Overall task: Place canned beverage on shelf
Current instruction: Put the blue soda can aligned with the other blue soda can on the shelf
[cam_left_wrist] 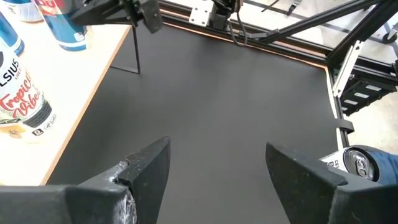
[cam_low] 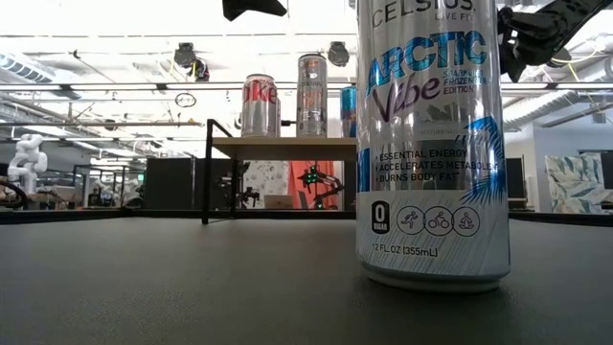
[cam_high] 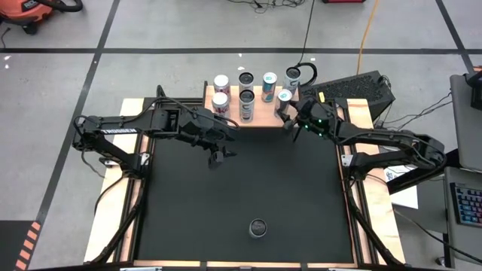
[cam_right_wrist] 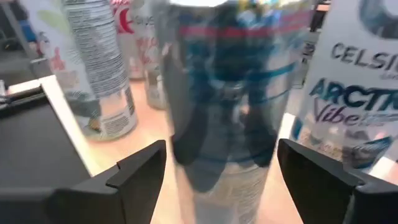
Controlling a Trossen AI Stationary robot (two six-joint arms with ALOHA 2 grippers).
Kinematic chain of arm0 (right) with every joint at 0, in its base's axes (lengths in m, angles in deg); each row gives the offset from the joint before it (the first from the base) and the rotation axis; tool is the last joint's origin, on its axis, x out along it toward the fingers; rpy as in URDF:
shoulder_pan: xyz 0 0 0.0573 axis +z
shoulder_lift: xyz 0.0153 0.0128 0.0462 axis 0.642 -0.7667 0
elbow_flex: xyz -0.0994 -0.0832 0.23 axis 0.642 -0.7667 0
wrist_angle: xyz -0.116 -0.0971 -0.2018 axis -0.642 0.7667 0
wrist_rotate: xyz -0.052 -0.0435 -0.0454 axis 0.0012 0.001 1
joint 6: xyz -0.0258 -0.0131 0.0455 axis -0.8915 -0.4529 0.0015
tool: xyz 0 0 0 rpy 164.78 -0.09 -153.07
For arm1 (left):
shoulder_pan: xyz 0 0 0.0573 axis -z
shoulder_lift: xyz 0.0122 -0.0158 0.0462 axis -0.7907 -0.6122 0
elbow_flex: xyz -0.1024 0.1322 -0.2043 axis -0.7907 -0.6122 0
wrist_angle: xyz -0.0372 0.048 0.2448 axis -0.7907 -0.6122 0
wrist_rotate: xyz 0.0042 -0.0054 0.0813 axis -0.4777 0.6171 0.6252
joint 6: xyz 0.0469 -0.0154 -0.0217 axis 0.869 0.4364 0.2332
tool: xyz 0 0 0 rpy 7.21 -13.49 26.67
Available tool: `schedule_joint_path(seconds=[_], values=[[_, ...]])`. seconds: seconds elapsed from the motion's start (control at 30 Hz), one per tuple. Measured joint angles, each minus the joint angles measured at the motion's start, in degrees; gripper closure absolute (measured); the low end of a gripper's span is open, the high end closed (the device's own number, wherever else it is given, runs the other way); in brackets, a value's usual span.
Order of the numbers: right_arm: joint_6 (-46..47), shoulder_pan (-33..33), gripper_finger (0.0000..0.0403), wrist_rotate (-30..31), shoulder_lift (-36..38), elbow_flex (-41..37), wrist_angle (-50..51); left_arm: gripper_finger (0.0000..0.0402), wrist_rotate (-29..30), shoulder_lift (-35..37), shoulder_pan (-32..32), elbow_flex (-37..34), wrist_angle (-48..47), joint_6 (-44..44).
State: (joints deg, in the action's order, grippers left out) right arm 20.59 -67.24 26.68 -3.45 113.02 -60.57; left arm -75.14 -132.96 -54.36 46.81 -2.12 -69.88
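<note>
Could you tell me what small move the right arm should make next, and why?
Probably draw the right gripper straight back from the shelf. Its fingers stand open on either side of a can that already stands on the wood, so the can looks released. One can is left on the mat.

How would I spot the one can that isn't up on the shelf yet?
Look at the big black table. Near its front edge, far from the wooden shelf crowded with cans, one white-and-blue can stands upright. It stands alone, with no other can near it.
</note>
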Motion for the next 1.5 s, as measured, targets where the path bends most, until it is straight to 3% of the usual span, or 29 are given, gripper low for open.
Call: schedule_joint_path(seconds=[0.3, 0.7, 1.5], values=[[1.22, 0.25, 0.0112, -0.21, 2.41, 0.0, 4.58, 0.0134, 0.02, 0.0, -0.02, 0.0, 0.0, 0.04], [1.29, 1.69, 0.0112, 2.96, 8.51, 0.0, -2.66, 0.0134, 0.0, 0.0, -0.01, 0.0, 0.03, 0.07], [1.48, 1.8, 0.0112, 1.27, 3.42, 0.02, -10.65, 0.0134, 0.0, 0.0, -0.02, 0.0, 0.13, 2.64]])
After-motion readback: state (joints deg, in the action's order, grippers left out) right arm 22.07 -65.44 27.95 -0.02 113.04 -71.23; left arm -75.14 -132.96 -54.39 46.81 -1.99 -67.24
